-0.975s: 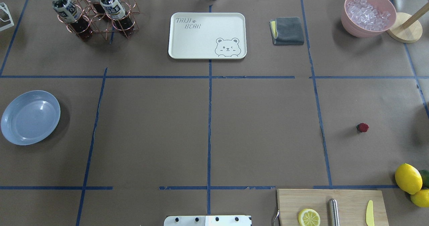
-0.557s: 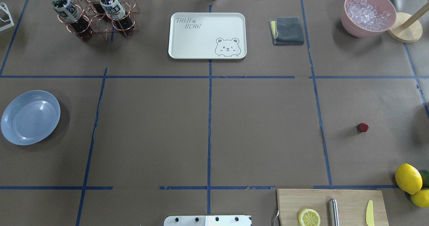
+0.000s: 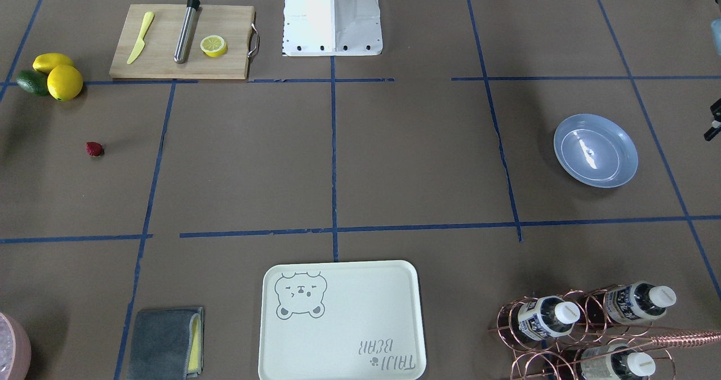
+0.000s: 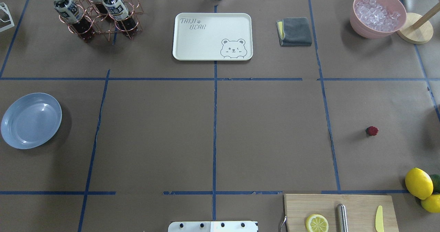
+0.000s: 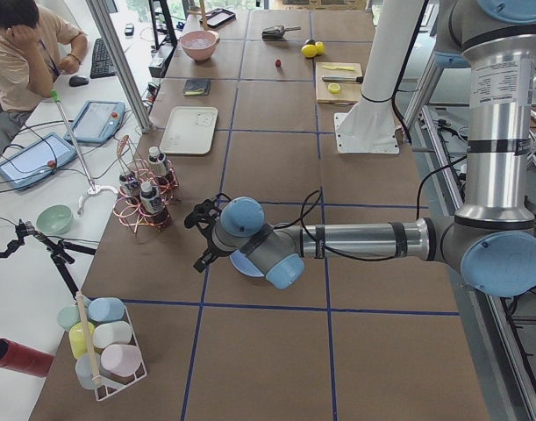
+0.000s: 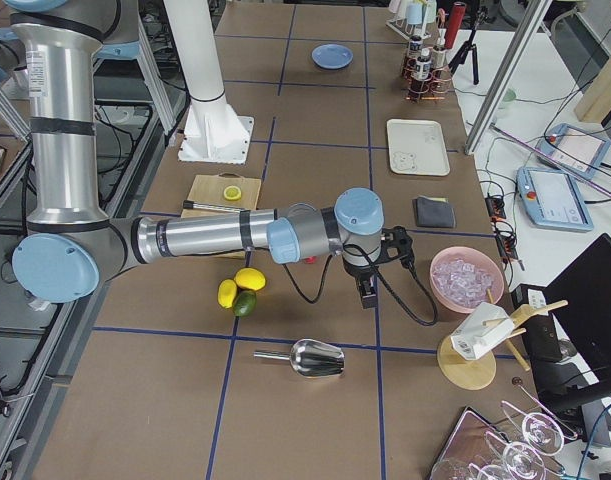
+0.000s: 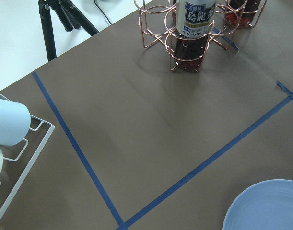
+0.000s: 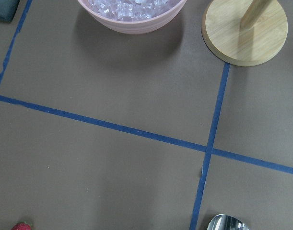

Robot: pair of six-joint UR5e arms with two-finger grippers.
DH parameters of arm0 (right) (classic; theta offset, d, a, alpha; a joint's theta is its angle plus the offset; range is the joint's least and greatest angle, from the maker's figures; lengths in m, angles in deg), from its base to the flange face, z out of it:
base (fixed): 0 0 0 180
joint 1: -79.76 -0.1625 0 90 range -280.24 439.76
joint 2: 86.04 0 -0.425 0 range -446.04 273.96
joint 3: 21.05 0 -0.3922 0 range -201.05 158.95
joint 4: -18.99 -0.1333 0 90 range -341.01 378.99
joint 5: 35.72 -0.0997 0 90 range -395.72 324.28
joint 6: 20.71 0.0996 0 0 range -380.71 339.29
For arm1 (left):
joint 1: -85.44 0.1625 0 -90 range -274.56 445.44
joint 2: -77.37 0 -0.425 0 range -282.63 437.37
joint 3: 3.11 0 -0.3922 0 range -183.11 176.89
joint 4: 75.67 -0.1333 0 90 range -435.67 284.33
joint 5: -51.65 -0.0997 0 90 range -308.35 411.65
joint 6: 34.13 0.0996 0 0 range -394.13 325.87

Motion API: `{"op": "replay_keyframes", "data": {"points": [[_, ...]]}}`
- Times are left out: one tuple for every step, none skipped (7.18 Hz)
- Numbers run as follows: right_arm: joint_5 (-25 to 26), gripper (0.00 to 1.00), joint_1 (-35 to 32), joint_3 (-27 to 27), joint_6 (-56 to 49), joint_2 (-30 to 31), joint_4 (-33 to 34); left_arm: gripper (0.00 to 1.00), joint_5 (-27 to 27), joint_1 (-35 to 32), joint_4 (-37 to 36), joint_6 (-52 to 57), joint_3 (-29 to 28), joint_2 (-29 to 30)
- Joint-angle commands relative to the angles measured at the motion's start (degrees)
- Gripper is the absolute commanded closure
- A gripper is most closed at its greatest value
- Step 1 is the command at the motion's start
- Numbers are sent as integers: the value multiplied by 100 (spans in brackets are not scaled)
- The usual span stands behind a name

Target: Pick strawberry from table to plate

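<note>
The little red strawberry [image 4: 372, 131] lies by itself on the brown table [image 4: 268, 132], on the robot's right side. It is not far from the yellow lemons [image 4: 418, 183]. The blue plate [image 4: 31, 120] is far away on the robot's left side, and the berry is not on it yet. The right gripper [image 6: 368, 290] hangs over the table between the berry and the pink bowl [image 6: 467, 278] of ice. The left gripper [image 5: 200, 239] hangs by the plate, near the bottle rack [image 5: 143, 197]. Both grippers' fingers are spread.
</note>
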Motion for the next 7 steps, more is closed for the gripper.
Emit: {"op": "replay_keyframes", "data": {"points": [[-1, 0, 0, 78, 18, 333, -714, 4, -81, 375, 1093, -1327, -830, -120], [-1, 0, 0, 104, 19, 334, -716, 18, -203, 454, 1299, -1697, -1087, -120], [-1, 0, 0, 104, 10, 334, -724, 33, -265, 515, 1327, -2110, -1168, -129], [8, 0, 0, 104, 10, 334, -725, 34, -283, 699, 1440, -2462, -1247, -129], [8, 0, 0, 104, 10, 334, -725, 33, -292, 1057, 1581, -2596, -1317, -129], [-1, 0, 0, 96, 10, 334, -725, 33, -318, 1366, 1591, -2615, -1318, -129], [8, 0, 0, 96, 10, 334, -733, 33, -336, 1473, 1591, -2615, -1318, -129]]}}
